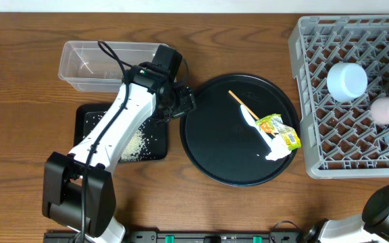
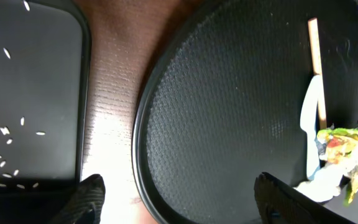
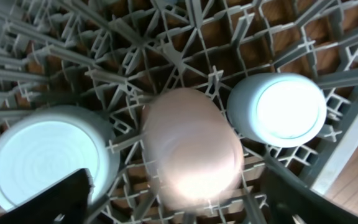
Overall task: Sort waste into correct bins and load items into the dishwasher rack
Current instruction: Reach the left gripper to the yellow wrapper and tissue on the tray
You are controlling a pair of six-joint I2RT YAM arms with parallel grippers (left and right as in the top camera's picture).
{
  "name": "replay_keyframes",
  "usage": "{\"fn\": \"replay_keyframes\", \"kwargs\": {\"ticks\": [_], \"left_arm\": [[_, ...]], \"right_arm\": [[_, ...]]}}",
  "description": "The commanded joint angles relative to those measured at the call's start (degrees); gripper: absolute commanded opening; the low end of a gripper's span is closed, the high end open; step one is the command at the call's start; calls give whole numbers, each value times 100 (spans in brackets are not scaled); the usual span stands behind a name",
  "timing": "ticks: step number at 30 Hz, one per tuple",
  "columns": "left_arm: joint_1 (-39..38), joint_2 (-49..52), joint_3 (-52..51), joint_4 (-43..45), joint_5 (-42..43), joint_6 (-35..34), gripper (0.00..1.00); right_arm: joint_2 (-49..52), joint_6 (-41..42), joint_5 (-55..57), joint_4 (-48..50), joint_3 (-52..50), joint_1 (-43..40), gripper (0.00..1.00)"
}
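My left gripper point(image 2: 179, 205) is open over the left rim of the round black tray point(image 2: 229, 112), its fingers point(image 2: 89, 193) wide apart with nothing held. In the overhead view it point(image 1: 186, 101) sits between the shallow black bin point(image 1: 86, 115), strewn with rice grains point(image 1: 137, 142), and the round tray. A yellow-green wrapper point(image 1: 279, 128) and white tissue point(image 1: 275, 150) lie on that tray. The clear tub point(image 1: 107, 64) stands behind. My right gripper point(image 3: 179, 205) is open above the dishwasher rack point(image 1: 316, 101), straddling the pink cup point(image 3: 191, 149) without touching it. The bowl point(image 3: 42, 155) and light-blue cup point(image 3: 278, 109) flank it.
A thin wooden stick point(image 1: 242, 102) lies on the round tray point(image 1: 215, 162). The left arm point(image 1: 113, 135) stretches across the black bin. The right arm's base point(image 1: 383, 209) shows at the bottom right corner.
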Motion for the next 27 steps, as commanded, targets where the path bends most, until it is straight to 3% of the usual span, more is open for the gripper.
{"fn": "replay_keyframes", "kwargs": {"ticks": [1,6,13,16,20,27], "left_arm": [[17,-42,-17,-13,-17,74,80],[17,-42,-17,-42,35,192,81],[-341,-52,-15,57,433,1246,78],[-761,-52,-15,98,260,1488,82],[-1298,-48,-15,125,-466,1102,85],[-1974,-42,-17,625,-511,831,86]], "right_arm": [[17,-83,-72,-39,127,-22,95],[15,-160,-446,-391,280,-22,99],[-81,-1543,-3145,-977,1025,-11,99],[-118,-1657,-3921,-1029,1180,-11,99],[-122,-1598,-4011,-1165,1178,-11,99],[-122,-1598,-3401,-1646,1174,-11,99]]}}
